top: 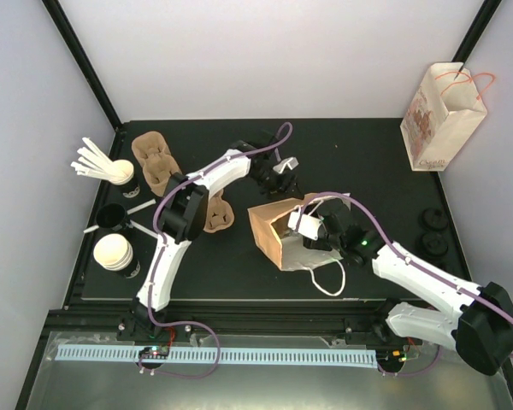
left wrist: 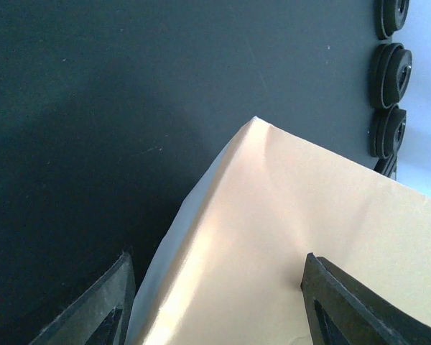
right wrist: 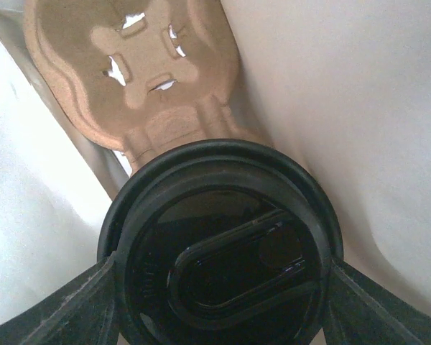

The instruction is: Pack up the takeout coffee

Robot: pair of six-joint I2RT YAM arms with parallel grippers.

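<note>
A matte black table (top: 359, 154) sits between plain white walls. Near its middle, towards the near edge, a brown paper bag (top: 269, 229) stands open. The right gripper (top: 315, 235) reaches into the bag's mouth, pinching the coffee (right wrist: 223, 244) by the rim of its glossy round black lid. Just past the coffee, a moulded pulp carrier (right wrist: 136, 65) rests inside the bag against its pale wall. On the bag's far side, the left gripper (left wrist: 215, 262) is spread wide astride a smooth creased corner, holding nothing
</note>
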